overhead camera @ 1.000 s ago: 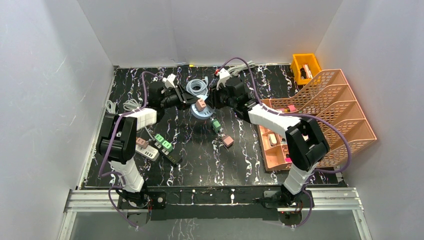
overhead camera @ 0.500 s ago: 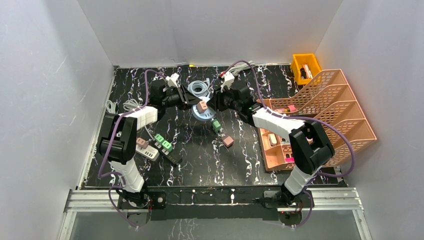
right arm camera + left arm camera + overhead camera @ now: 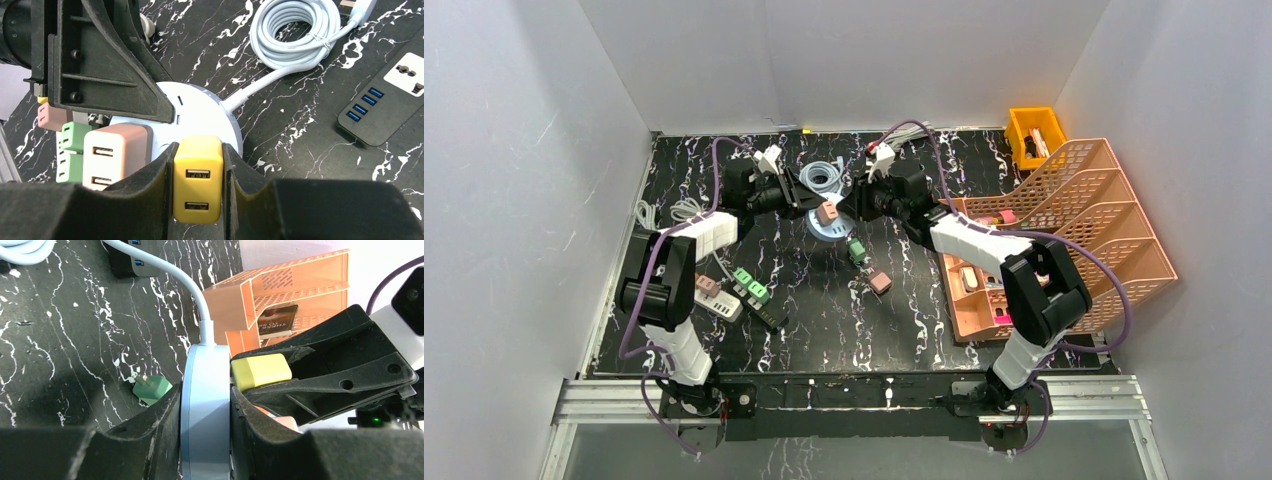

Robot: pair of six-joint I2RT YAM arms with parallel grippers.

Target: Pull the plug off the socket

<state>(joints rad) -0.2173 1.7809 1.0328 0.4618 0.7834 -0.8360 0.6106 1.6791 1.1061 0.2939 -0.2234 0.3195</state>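
At the far middle of the marbled desk [image 3: 824,320], the round white socket [image 3: 205,410] is braced by the left jaws, clamped across its rim. The yellow plug [image 3: 198,182] is seated in the socket's face beside a pink plug [image 3: 117,155], with the right jaws closed on its two sides. Both grips look made and the pull not yet done, so the next move calls for a straight draw off the face while the left holds firm.

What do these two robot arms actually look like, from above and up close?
Both the left arm and the right arm are mostly black, chunky jointed segments, each with two white sections. A thin purple cable loops along each one, and a small white camera sits at each wrist. The jaws are matte black, wedge-shaped plates with small round holes.
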